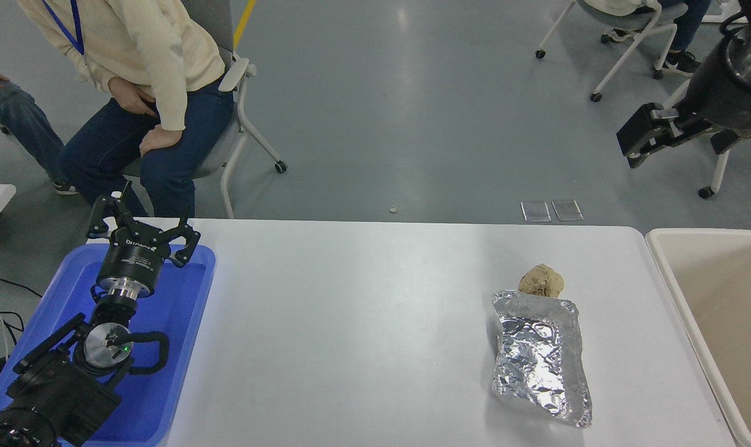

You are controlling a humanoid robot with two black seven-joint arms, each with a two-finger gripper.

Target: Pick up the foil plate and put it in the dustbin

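Up at the far right, the right gripper hangs high over the floor beyond the surface, holding nothing; whether its fingers are apart or together I cannot tell from here. It is well apart from the foil plate, which lies flat on the surface's near right part, its far end touching a small tan lump. The dustbin stands just off the surface's right edge. Thin, wrinkled foil will likely crumple or skid under a pinch, and a careless descent could catch the lump instead. The left gripper, fingers spread, sits parked over the blue tray at the left.
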